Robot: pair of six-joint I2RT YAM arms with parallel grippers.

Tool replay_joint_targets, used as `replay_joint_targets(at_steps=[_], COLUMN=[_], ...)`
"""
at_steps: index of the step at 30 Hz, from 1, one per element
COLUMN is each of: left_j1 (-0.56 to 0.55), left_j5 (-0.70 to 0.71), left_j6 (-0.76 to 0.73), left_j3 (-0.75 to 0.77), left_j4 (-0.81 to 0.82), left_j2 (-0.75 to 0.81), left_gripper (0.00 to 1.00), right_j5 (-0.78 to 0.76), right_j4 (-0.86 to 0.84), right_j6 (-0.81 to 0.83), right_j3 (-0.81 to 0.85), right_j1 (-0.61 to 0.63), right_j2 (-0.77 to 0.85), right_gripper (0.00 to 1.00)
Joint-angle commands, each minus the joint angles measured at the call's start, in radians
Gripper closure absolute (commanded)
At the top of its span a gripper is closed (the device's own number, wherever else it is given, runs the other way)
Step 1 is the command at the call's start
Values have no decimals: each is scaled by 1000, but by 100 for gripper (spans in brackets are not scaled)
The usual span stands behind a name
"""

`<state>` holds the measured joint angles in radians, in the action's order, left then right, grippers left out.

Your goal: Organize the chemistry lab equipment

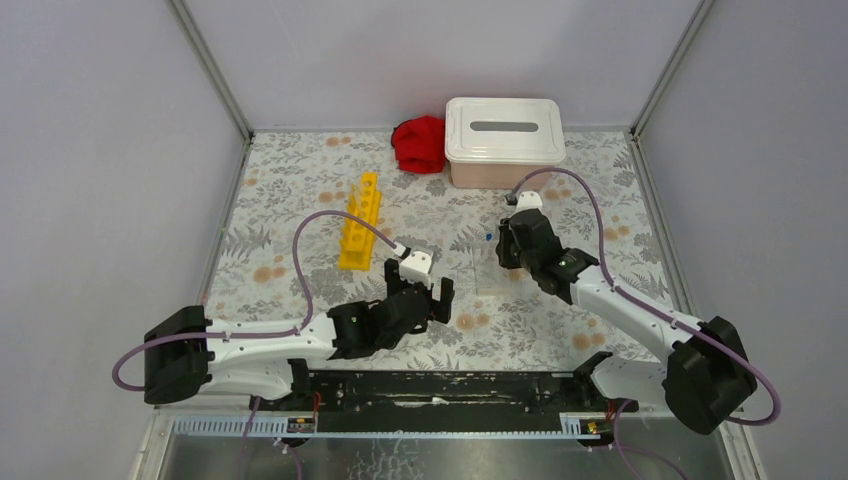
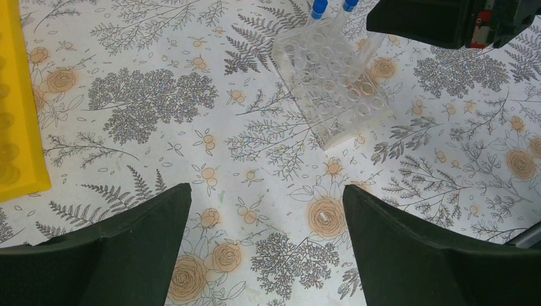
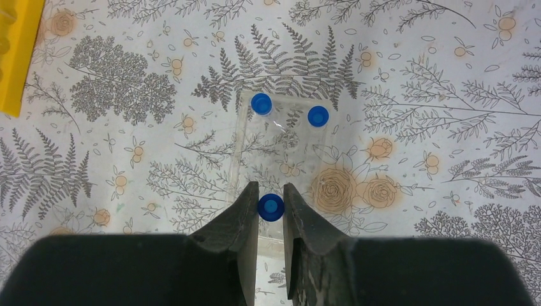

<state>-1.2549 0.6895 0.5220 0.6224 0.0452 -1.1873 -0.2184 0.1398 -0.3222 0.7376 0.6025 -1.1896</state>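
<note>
Tubes with blue caps [image 3: 261, 103] are the job in hand. Two stand in the far holes of a clear rack [image 3: 281, 153] in the middle of the table [image 1: 600, 210]. A third tube [image 3: 271, 208] is pinched by the right hand [image 3: 271, 196] over the rack's near end, seemingly not yet seated. The left hand [image 2: 266, 191] hangs spread and empty nearby. Left to sort, most likely: the yellow rack [image 1: 360, 220] lying aslant and the lidded bin [image 1: 505, 140] at the back.
</note>
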Motion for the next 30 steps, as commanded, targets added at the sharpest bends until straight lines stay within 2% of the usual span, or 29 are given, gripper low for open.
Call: replay_joint_targets(at_steps=[1, 30], left_j1=[8, 40], left_j5=[41, 36], left_j6=[17, 12], left_j3=[1, -18], left_j4=[25, 52], left_j2=[-2, 13], left_gripper=[3, 3], right_j5=[-30, -48], right_j4=[-87, -169], right_j6=[34, 61], right_j3=[43, 77], right_j1=[9, 38], right_j2=[-17, -143], right_gripper=[100, 100])
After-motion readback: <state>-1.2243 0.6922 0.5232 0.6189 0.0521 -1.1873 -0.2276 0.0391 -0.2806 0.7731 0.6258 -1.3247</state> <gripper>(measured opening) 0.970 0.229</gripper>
